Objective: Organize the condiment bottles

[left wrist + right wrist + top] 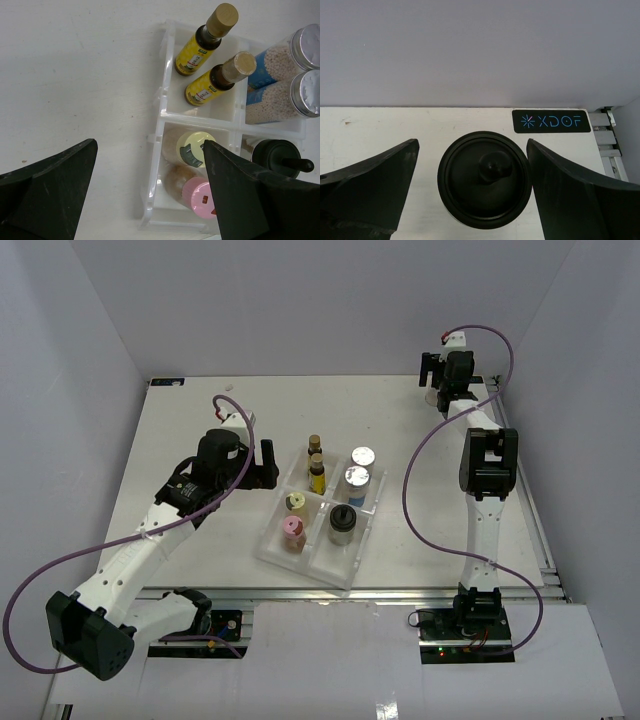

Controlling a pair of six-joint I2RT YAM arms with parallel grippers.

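A clear divided tray (272,540) at mid-table holds the condiment bottles. Two slim amber yellow-labelled ones (316,462) (210,84) stand at its back left, two silver-lidded blue-labelled jars (360,470) (280,85) at its back right. A yellow-capped (194,148) and a pink-capped bottle (200,197) fill the front left, and a black-capped jar (343,523) (277,156) the front right. My left gripper (268,462) (150,150) hangs open over the tray's left wall. Another black-capped jar (484,179) stands at the far right corner, between the open fingers of my right gripper (445,390) (472,145); the right finger (555,180) is at the cap's edge.
The back wall rises just behind the far jar. A black XDOF label (551,121) marks the table's rear edge, with a metal rail (607,135) to its right. Purple cables (420,470) loop above the table beside both arms.
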